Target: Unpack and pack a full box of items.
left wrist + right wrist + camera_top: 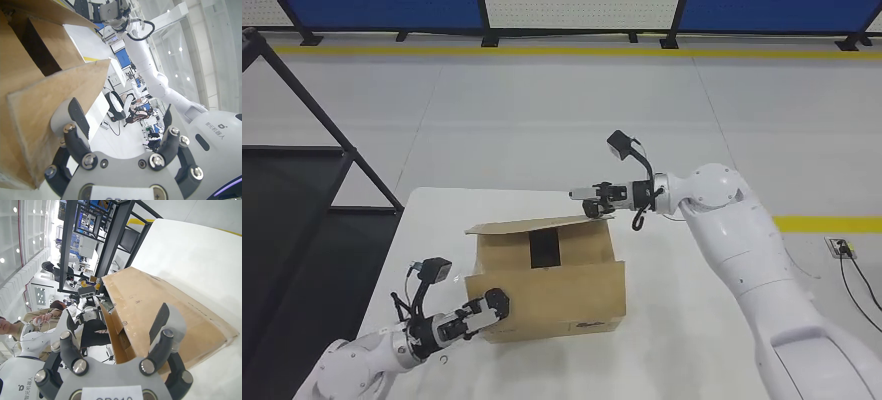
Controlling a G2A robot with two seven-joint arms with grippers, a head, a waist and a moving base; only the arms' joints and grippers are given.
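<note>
Currently left hand (493, 303) and right hand (592, 204) gape at opposite sides of the box (552, 290).

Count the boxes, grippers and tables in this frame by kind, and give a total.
Cardboard box: 1
Grippers: 2 (left gripper, right gripper)
Table: 1
Total: 4
</note>
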